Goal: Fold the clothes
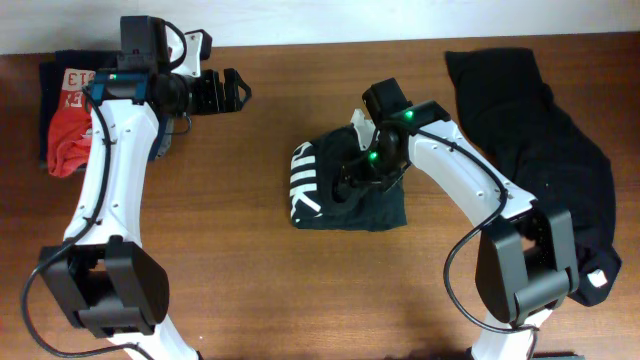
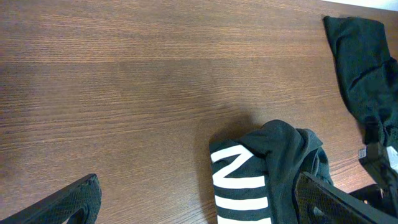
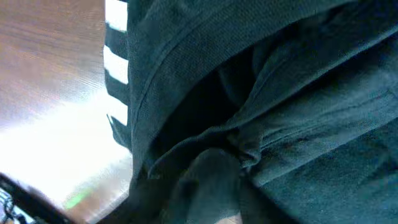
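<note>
A dark green shirt with white block lettering lies partly folded at the table's middle. It also shows in the left wrist view. My right gripper is down on the shirt's top side. In the right wrist view the dark green cloth fills most of the frame, and a bunch of it is gathered at my right gripper's jaws, which are hidden by the fabric. My left gripper is open and empty at the back left, away from the shirt; its fingers show at the bottom corners.
A folded stack of red and dark clothes sits at the far left edge. A pile of black clothes lies along the right side, and shows in the left wrist view. Bare wooden table lies in front.
</note>
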You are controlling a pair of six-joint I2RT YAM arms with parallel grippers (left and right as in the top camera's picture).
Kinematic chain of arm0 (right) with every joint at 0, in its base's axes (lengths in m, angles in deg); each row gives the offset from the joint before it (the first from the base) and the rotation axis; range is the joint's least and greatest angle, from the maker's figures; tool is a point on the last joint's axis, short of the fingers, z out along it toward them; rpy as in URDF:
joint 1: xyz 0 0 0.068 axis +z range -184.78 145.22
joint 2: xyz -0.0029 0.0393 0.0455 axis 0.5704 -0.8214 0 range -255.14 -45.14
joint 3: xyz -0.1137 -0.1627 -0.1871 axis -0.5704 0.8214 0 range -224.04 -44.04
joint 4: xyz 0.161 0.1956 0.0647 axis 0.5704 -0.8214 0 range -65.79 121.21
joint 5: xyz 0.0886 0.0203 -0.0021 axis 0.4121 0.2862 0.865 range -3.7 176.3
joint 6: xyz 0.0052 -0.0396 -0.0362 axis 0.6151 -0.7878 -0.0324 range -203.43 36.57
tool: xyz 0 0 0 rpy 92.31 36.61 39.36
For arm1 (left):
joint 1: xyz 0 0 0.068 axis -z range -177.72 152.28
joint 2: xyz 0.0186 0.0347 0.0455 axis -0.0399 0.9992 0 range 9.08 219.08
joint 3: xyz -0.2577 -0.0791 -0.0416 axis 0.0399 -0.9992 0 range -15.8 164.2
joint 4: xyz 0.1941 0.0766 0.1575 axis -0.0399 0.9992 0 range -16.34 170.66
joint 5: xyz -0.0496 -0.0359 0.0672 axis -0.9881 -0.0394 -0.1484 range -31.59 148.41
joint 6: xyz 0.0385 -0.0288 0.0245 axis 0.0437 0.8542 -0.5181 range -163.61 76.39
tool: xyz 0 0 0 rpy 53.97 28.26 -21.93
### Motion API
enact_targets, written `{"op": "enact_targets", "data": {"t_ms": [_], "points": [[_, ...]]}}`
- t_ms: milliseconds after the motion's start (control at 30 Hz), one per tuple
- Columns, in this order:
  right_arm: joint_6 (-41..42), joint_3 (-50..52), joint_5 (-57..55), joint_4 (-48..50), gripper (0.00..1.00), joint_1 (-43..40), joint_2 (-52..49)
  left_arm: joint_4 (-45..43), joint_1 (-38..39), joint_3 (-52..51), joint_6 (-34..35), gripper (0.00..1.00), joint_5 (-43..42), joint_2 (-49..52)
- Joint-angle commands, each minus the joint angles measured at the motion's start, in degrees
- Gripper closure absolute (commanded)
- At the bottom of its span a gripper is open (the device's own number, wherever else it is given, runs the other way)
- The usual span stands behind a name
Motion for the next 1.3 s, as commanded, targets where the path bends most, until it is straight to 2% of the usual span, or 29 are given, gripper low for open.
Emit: {"op": "enact_targets", "data": {"t_ms": [0,33,67,233,533,800,833,867,900,933,1067,1167,1267], "points": [[0.1,0.7,-2.9,0.8,0.73,0.2,-0.1,0.2,0.2,0.5,0.2,0.01,0.4,-1.0],[0.1,1.0,-3.2,1.5,0.88,0.2,-0.1,0.2,0.2,0.5,0.1,0.01,0.4,-1.0],[0.1,1.0,-3.6,1.7,0.96,0.2,-0.1,0.2,0.1,0.5,0.1,0.01,0.4,-1.0],[0.6,0.6,-3.7,-0.7,0.96,-2.2,1.0,0.7,0.1,0.5,0.1,0.01,0.5,-1.0],[-3.1,-0.4,-6.5,-12.0,0.96,-16.3,4.5,2.1,0.1,0.5,0.1,0.01,3.4,-1.0],[-3.2,12.6,-8.5,-7.0,0.96,-18.9,3.4,2.1,0.1,0.5,0.1,0.01,5.6,-1.0],[-3.2,13.8,-8.5,-6.5,0.88,-19.0,3.4,2.1,0.1,0.5,0.1,0.01,5.6,-1.0],[-3.1,14.3,-9.0,-6.3,0.73,-19.0,3.4,2.1,0.1,0.5,0.1,0.01,5.6,-1.0],[-3.1,14.3,-10.0,-6.3,0.68,-19.1,3.4,2.1,0.1,0.5,0.1,0.01,5.6,-1.0],[-3.2,13.7,-11.2,-6.3,0.63,-19.1,3.5,2.1,0.1,0.5,0.1,0.01,5.6,-1.0],[-7.6,5.5,-11.4,-9.9,0.59,-20.6,4.0,2.1,0.1,0.5,0.1,0.01,5.6,-1.0],[-10.6,0.3,-11.4,-11.3,0.40,-20.9,4.0,2.2,0.1,0.5,0.1,0.01,5.6,-1.0],[-12.5,-2.0,-10.1,-9.9,0.27,-20.9,4.0,2.2,0.1,0.5,0.1,0.01,5.6,-1.0]]}}
